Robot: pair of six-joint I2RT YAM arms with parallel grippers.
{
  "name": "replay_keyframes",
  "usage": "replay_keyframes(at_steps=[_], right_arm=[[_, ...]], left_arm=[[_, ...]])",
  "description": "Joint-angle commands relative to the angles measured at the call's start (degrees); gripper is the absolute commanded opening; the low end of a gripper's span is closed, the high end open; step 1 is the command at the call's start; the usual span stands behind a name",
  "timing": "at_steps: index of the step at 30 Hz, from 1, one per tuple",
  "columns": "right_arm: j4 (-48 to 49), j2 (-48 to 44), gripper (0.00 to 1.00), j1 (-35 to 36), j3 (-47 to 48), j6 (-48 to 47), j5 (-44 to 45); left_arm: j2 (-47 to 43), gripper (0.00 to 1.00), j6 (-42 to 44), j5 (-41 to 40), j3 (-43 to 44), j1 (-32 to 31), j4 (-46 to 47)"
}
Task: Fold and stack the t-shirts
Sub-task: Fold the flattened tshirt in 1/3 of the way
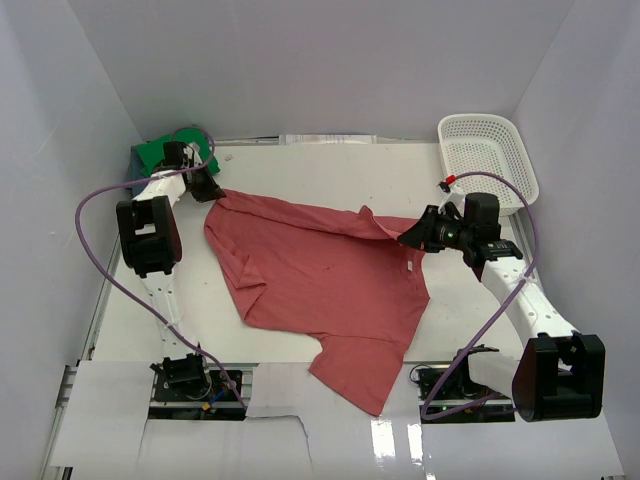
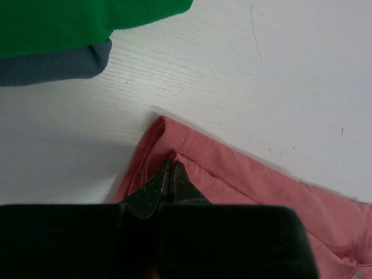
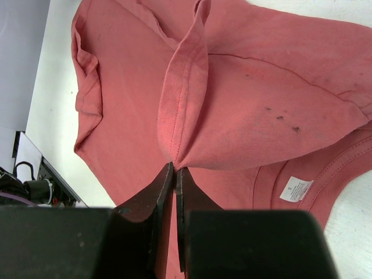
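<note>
From above, the brick-red t-shirt (image 1: 320,280) lay spread and rumpled across the middle of the white bench (image 1: 330,165), one end reaching the near edge. The left pincer (image 1: 213,190) gripped its far-left corner. The right pincer (image 1: 405,238) gripped a raised fold on its right side. The green t-shirt (image 1: 155,152) sat in the far-left corner, and the white basket (image 1: 490,150) in the far-right corner.

In the left wrist view, the left pincer's jaws were clamped on a hemmed corner of the brick-red t-shirt. The green t-shirt lay on top of the blue-grey t-shirt (image 2: 52,67), apart from it.

In the right wrist view, the right pincer's jaws pinched a lifted ridge of the brick-red t-shirt, near its white label (image 3: 296,189).
</note>
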Motion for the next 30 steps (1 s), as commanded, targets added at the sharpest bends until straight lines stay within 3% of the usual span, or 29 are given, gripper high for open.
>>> replay_keyframes(at_steps=[1,30], right_arm=[[1.22,-0.76,0.08,0.24,0.64,-0.11,-0.5],[-1.33,-2.34,0.08,0.33,2.13,-0.11,-0.24]], left_arm=[[-5.39,0.0,0.12,1.55,-0.43,-0.28,0.62],[-11.9,0.0,-1.2,5.86,-5.79,3.32,2.47]])
